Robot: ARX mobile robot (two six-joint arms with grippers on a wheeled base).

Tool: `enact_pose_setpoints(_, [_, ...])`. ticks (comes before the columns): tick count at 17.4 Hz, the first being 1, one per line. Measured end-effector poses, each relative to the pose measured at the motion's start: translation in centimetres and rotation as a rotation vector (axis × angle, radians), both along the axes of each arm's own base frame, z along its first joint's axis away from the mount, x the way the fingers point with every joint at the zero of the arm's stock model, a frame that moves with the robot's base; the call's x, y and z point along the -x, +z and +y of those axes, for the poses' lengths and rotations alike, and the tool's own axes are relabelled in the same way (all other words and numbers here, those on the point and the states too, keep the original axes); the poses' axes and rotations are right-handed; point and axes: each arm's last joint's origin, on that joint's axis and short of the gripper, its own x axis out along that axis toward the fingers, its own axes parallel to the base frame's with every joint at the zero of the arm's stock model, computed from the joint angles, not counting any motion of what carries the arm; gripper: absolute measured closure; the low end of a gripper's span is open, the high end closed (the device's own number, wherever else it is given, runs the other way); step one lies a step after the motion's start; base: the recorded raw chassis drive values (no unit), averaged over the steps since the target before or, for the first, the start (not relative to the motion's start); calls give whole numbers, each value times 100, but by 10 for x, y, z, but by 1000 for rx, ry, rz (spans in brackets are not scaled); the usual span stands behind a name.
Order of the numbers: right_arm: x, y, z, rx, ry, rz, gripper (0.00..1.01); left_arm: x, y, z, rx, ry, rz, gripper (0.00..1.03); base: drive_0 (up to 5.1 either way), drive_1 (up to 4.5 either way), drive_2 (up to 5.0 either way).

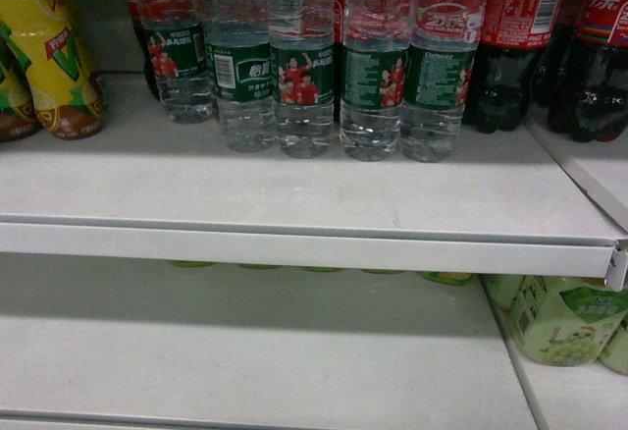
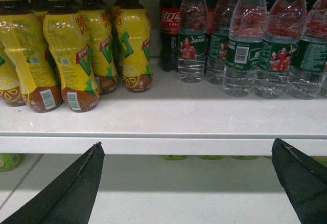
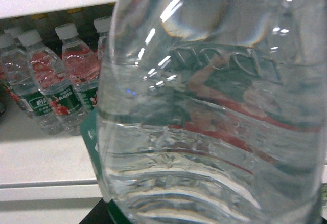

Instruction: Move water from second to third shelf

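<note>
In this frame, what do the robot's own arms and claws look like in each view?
Little shows. In the left wrist view, the left claw shows as two matte black, wedge-shaped fingers tapering to points, with a thin pale line along their edges. No cables or markings visible. The head view shows no arm. In the right wrist view only a dark sliver shows, filled otherwise by a water bottle.

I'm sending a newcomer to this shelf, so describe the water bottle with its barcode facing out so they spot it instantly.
On the upper white shelf, between yellow-wrapped drink bottles and dark red-labelled cola bottles, stands a row of five clear ribbed water bottles with green labels. Pick the second bottle from the left, the only one showing a white barcode rather than red figures.
</note>
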Motion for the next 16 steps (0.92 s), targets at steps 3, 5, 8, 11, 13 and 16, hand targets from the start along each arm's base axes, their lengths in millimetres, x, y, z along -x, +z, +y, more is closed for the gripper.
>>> enact_pose_setpoints(3, [0,0,0,1,-2,-5,59,0,0,0,0,0,0,5,0,0,0])
enact_pose_setpoints(5, [0,0,0,1,-1,-5,59,0,0,0,0,0,0,5,0,0,0])
enact_pose_setpoints(8, [0,1,0,1,-2,-5,59,0,0,0,0,0,0,5,0,0,0])
enact_pose_setpoints(11, [0,1,0,1,-2,-5,59,0,0,0,0,0,0,5,0,0,0])
enact_pose_setpoints(13, [0,0,0,2,-2,-5,59,0,0,0,0,0,2,5,0,0,0])
enact_pose_setpoints(16, [0,-2,0,4,-2,4,59,0,0,0,0,-1,3,5,0,0,0])
